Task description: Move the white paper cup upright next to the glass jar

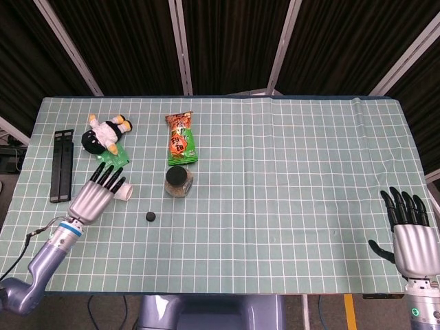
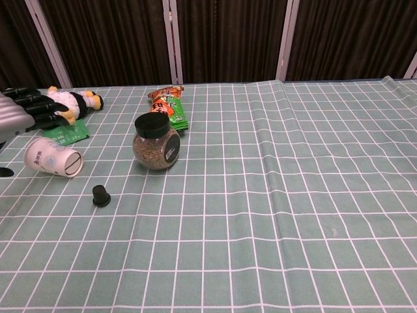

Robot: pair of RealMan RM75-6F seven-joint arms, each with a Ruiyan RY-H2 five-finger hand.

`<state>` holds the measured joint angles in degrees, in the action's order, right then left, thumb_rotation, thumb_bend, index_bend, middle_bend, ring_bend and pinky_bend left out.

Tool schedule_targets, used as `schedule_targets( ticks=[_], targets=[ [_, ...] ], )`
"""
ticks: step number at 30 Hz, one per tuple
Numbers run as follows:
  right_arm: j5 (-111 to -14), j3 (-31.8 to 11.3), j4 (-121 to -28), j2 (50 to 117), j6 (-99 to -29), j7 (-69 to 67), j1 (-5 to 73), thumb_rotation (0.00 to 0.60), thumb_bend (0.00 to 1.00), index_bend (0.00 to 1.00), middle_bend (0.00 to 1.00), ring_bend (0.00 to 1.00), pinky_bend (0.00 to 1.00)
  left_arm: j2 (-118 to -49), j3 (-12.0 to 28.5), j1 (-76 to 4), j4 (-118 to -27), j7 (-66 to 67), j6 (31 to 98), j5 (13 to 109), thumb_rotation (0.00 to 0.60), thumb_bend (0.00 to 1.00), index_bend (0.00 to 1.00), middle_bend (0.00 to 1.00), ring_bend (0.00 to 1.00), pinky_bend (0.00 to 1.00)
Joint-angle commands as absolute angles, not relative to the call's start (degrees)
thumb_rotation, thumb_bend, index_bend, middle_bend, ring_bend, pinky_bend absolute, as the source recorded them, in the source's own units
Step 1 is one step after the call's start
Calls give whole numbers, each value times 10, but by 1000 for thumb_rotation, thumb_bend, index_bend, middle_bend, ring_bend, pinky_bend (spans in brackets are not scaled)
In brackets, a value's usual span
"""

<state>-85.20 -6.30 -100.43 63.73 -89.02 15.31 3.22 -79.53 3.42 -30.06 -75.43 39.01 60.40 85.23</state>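
Note:
The white paper cup [image 2: 54, 158] lies on its side on the checked cloth, its mouth turned toward the glass jar [image 2: 156, 141]. In the head view only the cup's rim end [image 1: 126, 194] shows, past my left hand's fingertips. My left hand [image 1: 100, 193] hovers over the cup with its fingers stretched out and holds nothing; the chest view shows the left hand [image 2: 19, 111] above and behind the cup. The jar [image 1: 178, 182] stands upright with a black lid, a short way right of the cup. My right hand [image 1: 412, 240] stays open at the table's near right corner.
A small black cap [image 1: 150, 216] sits on the cloth in front of the cup and jar. Behind them lie a plush toy [image 1: 105, 134], a green card [image 1: 115, 159], a snack bag [image 1: 181, 138] and a black bar [image 1: 62, 165] at the left edge.

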Motion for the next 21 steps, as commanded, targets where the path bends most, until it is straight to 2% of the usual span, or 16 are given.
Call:
schedule_targets(
  ticks=[1, 7, 17, 21],
  targets=[
    [-847, -65, -1002, 637, -889, 152, 33, 600, 0, 0, 0, 0, 0, -828, 48, -331, -737, 461, 584, 834, 600, 0, 143, 0, 0, 0],
    [-837, -69, -998, 634, -888, 146, 33, 600, 0, 0, 0, 0, 0, -833, 41, -338, -732, 496, 558, 802, 600, 0, 147, 0, 0, 0],
    [-835, -69, -997, 632, -885, 140, 34, 600, 0, 0, 0, 0, 0, -830, 24, -330, -748, 543, 568, 780, 600, 0, 150, 10, 0, 1],
    [-835, -69, -998, 632, -884, 140, 35, 600, 0, 0, 0, 0, 0, -861, 21, -331, -711, 536, 569, 775, 600, 0, 173, 49, 14, 77]
  ],
)
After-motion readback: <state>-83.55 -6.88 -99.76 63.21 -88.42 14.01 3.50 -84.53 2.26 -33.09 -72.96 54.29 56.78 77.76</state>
